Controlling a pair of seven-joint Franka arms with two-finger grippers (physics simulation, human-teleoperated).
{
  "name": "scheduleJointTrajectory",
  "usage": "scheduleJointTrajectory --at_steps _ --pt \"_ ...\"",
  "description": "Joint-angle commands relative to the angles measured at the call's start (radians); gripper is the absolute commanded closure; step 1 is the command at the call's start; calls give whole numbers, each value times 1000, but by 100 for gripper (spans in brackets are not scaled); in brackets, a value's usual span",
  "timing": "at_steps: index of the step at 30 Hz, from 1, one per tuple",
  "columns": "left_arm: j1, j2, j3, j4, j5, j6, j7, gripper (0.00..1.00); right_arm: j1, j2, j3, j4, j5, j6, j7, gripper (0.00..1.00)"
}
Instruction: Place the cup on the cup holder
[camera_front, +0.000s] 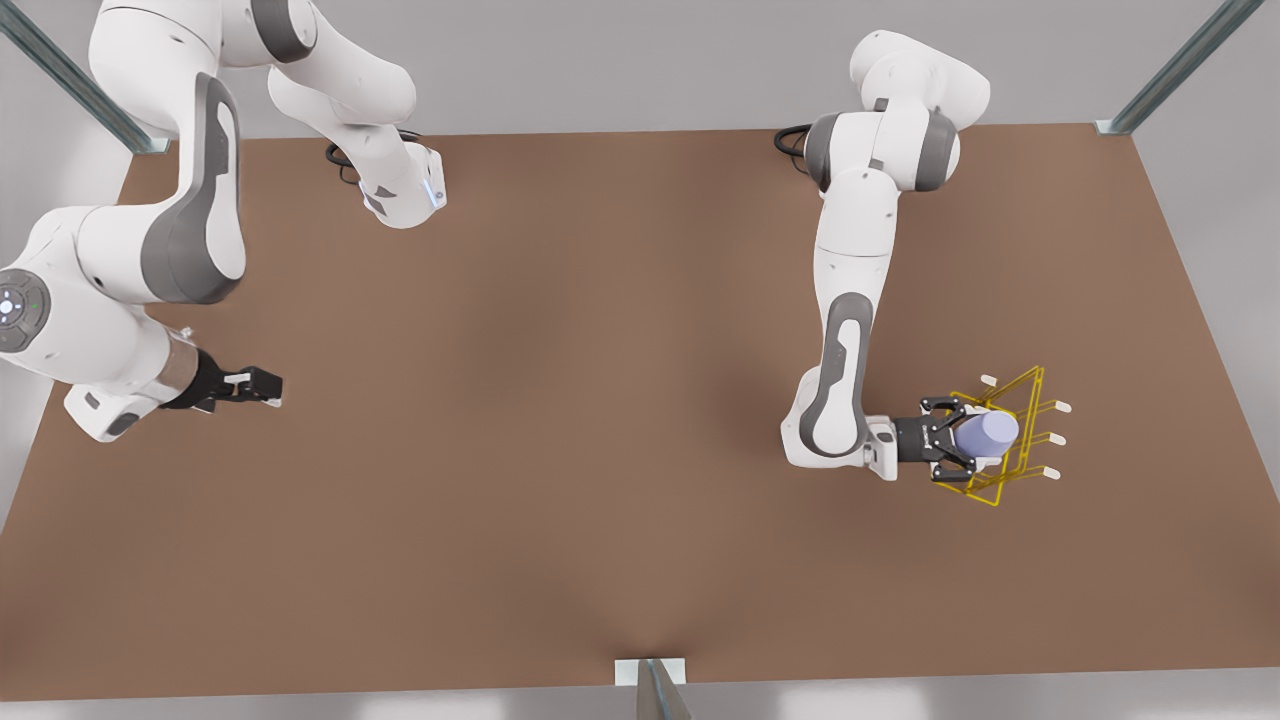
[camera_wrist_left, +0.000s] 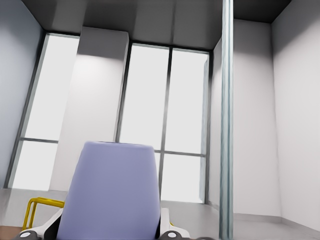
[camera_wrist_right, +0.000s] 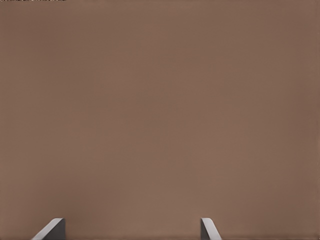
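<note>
Front view: brown table seen from above, two white arms reaching in from the far edge. On the front view's right, left gripper lying level, black fingers clamped on the cup, a lavender-blue tumbler turned upside down with its closed end pointing up. Cup set within the yellow wire loops of the cup holder, white-tipped pegs projecting beyond it; whether cup and wire touch, cannot tell. On the front view's left, right gripper hanging over bare table, well apart from cup and holder, waiting; spread of its fingers hard to judge from here. Left wrist view: cup close up between the fingers, narrower closed end up, a bend of the yellow cup holder just beside it, a metal post and tall windows behind. Right wrist view: plain brown table below, two pale fingertips set wide apart, nothing between them.
</note>
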Motion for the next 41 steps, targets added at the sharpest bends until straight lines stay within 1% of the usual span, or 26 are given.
scheduleJointTrajectory --at_steps 1,4,5,6,13,14,15,17,18,19,20,21,22,23,24,25,26,27,28,29,30,33,35,38,41 --pt "0 -1 1 -1 3 -2 -23 25 -6 -1 1 0 6 -9 -2 0" --pt "0 -1 1 -1 3 -2 -23 24 -2 3 7 14 3 -29 0 0" --pt "2 -1 1 -1 3 0 -23 20 -3 2 7 14 2 -30 -2 0" --pt "2 -1 1 -1 3 0 -23 0 -2 2 7 14 3 -32 -2 0" --pt "-18 -9 1 -3 0 -17 -21 0 -2 3 7 14 4 -30 -2 0" --pt "-38 -45 1 -10 -8 -23 -11 0 -2 3 7 14 4 -30 -2 0" --pt "-75 -122 -2 -18 -37 -34 43 0 -2 5 7 14 4 -30 -2 0" --pt "-157 -323 -10 -10 -168 -89 251 0 -5 6 7 14 4 -30 -2 0" --pt "-182 -484 -22 10 -314 -101 476 0 -3 5 7 14 1 -30 0 0" --pt "-173 -583 -47 132 -595 -106 877 0 -6 6 7 14 -2 -32 -2 0" --pt "-168 -580 -39 209 -737 -132 1097 0 -6 5 3 14 -4 -32 -2 0" --pt "-87 -587 -42 321 -983 -128 1404 0 -14 2 0 14 -1 -32 -2 0" --pt "-44 -589 -41 367 -1090 -127 1591 0 -14 0 0 14 -1 -32 -2 0" --pt "37 -604 -39 382 -1240 -135 1911 0 -11 2 0 14 3 -31 0 0" --pt "114 -647 -44 369 -1336 -134 2178 0 -9 0 7 14 4 -30 -2 0" --pt "273 -655 -129 370 -1400 -124 2466 0 5 -1 10 14 4 -30 -2 0" --pt "502 -690 -421 335 -1356 -83 2514 0 6 -1 12 14 1 -26 -2 0" --pt "510 -845 -435 101 -1235 32 2563 0 5 0 10 16 -1 -12 -2 0" --pt "533 -912 -436 6 -1233 78 2556 0 6 2 10 16 -1 -7 -2 0" --pt "533 -889 -432 40 -1229 72 2441 0 8 2 12 16 1 2 -2 0" --pt "528 -848 -432 65 -1229 77 2439 0 8 6 18 16 1 14 -2 0" --pt "533 -802 -429 100 -1224 80 2439 0 8 12 24 14 3 43 -2 0" --pt "530 -800 -429 106 -1226 77 2433 0 8 23 32 14 4 62 0 0" --pt "522 -799 -429 108 -1226 72 2428 0 6 -3 33 16 -5 48 3 0" --pt "520 -796 -430 108 -1227 70 2430 0 -6 23 24 60 -7 120 4 0"
